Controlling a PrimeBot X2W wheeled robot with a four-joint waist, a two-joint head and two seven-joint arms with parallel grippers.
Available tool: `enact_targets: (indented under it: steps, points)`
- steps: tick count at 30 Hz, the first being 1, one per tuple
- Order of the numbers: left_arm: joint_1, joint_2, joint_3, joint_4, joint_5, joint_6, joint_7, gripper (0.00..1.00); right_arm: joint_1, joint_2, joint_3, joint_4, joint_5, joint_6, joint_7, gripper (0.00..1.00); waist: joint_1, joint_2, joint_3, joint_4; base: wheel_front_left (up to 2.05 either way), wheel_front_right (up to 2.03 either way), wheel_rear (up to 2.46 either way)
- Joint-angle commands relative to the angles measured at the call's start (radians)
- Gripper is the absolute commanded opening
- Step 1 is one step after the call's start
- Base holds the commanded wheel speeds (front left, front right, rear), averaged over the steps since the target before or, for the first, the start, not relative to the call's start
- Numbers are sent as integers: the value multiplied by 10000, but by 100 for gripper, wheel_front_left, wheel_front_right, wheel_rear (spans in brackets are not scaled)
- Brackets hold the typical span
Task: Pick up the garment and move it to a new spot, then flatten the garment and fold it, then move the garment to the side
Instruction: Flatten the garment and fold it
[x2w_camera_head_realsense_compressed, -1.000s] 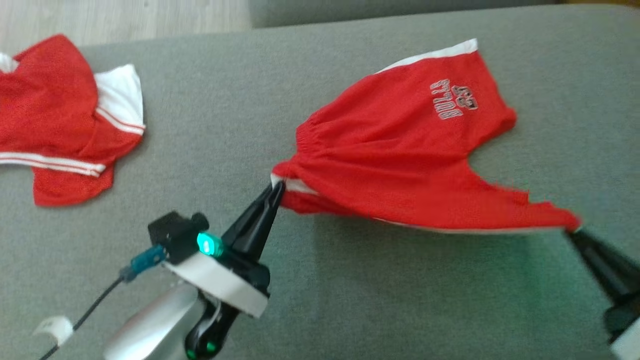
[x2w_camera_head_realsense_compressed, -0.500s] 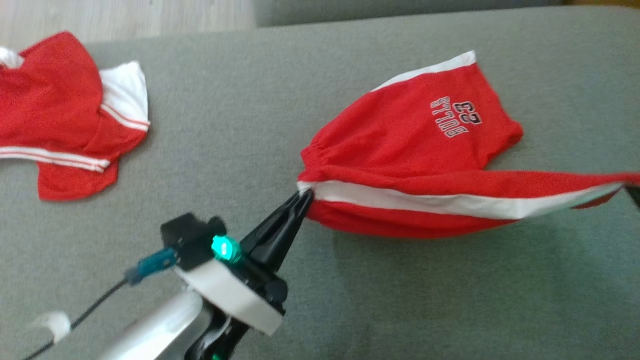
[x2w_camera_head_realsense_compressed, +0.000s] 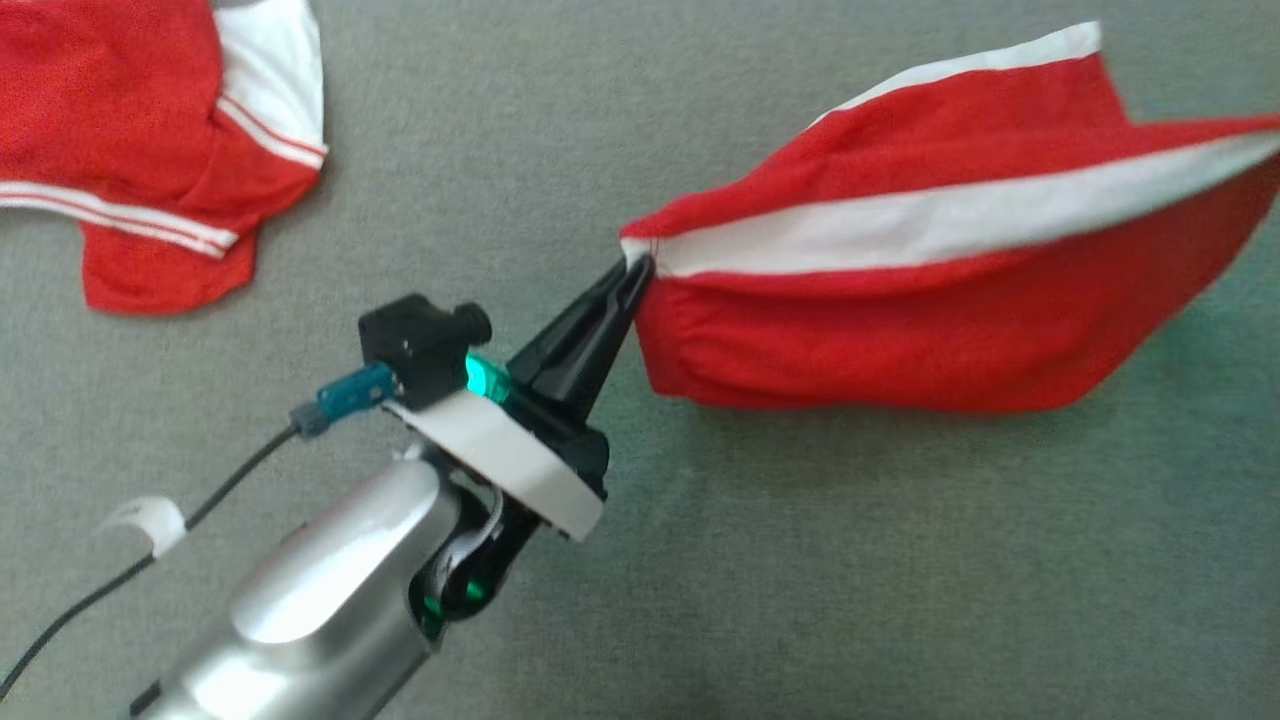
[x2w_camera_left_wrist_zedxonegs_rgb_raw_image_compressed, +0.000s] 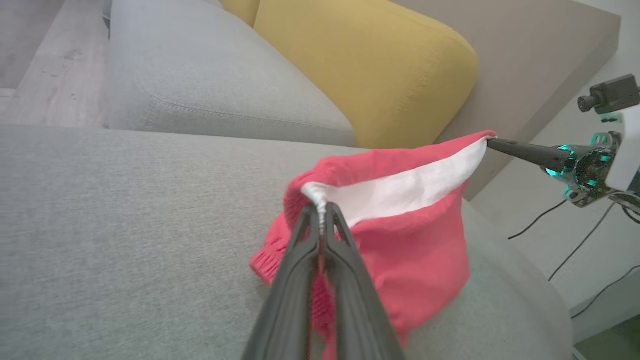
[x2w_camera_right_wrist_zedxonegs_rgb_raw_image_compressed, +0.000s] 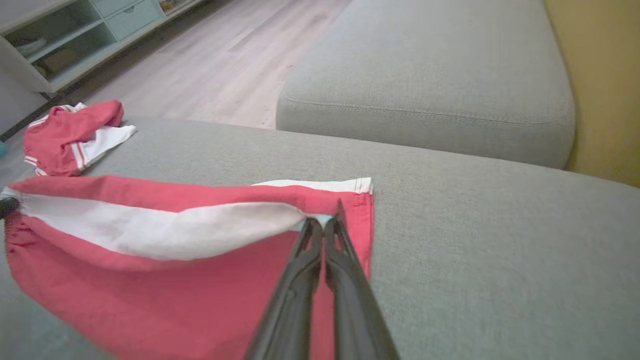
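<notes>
1. The garment (x2w_camera_head_realsense_compressed: 900, 330), a pair of red shorts with a white side stripe, is stretched out between the 2 grippers above the grey cushion (x2w_camera_head_realsense_compressed: 800, 570).
2. Its white stripe runs taut along the top edge from one pinched corner to the other, and the red cloth sags below it like a pouch.
3. In the right wrist view the far hem, with its white band, looks to rest on the cushion; whether the sagging lower fold touches the fabric beneath cannot be told.
4. The left gripper (x2w_camera_head_realsense_compressed: 636, 268) is clenched on the waistband corner, where the white stripe begins, its 2 dark fingers pressed together on the cloth.
5. The right gripper (x2w_camera_right_wrist_zedxonegs_rgb_raw_image_compressed: 323, 223) is likewise clamped on the opposite end of the stripe, near the leg hem, fingers closed tight.
6. A second red and white garment (x2w_camera_head_realsense_compressed: 150, 150) lies crumpled on the same cushion, well apart, toward the robot's left.
7. Beyond the cushion sits another grey seat cushion (x2w_camera_left_wrist_zedxonegs_rgb_raw_image_compressed: 200, 85), with a yellow back cushion (x2w_camera_left_wrist_zedxonegs_rgb_raw_image_compressed: 375, 65) beside it.
8. Pale wood floor (x2w_camera_right_wrist_zedxonegs_rgb_raw_image_compressed: 215, 65) and a low shelf unit (x2w_camera_right_wrist_zedxonegs_rgb_raw_image_compressed: 65, 40) lie farther off.
</notes>
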Motion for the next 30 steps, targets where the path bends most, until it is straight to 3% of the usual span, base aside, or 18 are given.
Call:
enact_targets:
  steps: [1, 5, 16, 17, 18, 19, 20, 21, 22, 23, 30]
  points:
    - [-510, 78, 505, -194, -2, 44, -6, 0, -384, -656, 165, -28, 104, -7, 61, 0, -2, 0, 283, 216, 0, 0, 0]
    - [-942, -169, 611, 256, 121, 148, -104, 0, -1931, -685, 1242, 744, 228, -7, 188, 0, -2, 0, 654, 415, 0, 0, 0]
    - [-1656, -581, 682, 1236, 475, 272, -444, 0, -4295, -347, 3211, 2336, 323, -7, 17, 0, -2, 0, 1237, 597, 0, 0, 0]
    - [-1687, -622, 680, 1337, 489, 272, -484, 0, -4451, -290, 3380, 2471, 333, -7, -61, 18, -2, 0, 1267, 604, 0, 0, 0]
    - [-1709, -665, 686, 1441, 503, 280, -540, 0, -4584, -220, 3537, 2600, 372, -7, -150, 47, -2, 0, 1291, 608, 0, 0, 0]
    - [-1721, -713, 704, 1543, 507, 287, -618, 0, -4694, -140, 3681, 2718, 421, -7, -273, 100, -2, 0, 1311, 609, 0, 0, 0]
    - [-1722, -768, 723, 1643, 493, 280, -698, 0, -4782, -62, 3810, 2831, 478, -7, -423, 100, -2, 0, 1320, 605, 0, 0, 0]
    - [-1717, -817, 731, 1742, 489, 269, -780, 30, -4861, 11, 3912, 2925, 528, -7, -635, 100, -2, 0, 1316, 600, 0, 0, 0]
    - [-1703, -862, 736, 1844, 491, 266, -862, 81, -4904, 82, 4001, 3013, 602, -7, -868, 100, -2, 0, 1299, 597, 0, 0, 0]
    - [-1674, -910, 767, 1953, 501, 311, -980, 100, -4904, 133, 4088, 3083, 696, -7, -1101, 100, -2, 0, 1261, 598, 0, 0, 0]
    - [-977, -1148, 916, 2379, 891, 693, -1769, 100, -4016, 189, 4765, 3299, 782, -7, -3028, 100, -2, 0, 608, 506, 0, 0, 0]
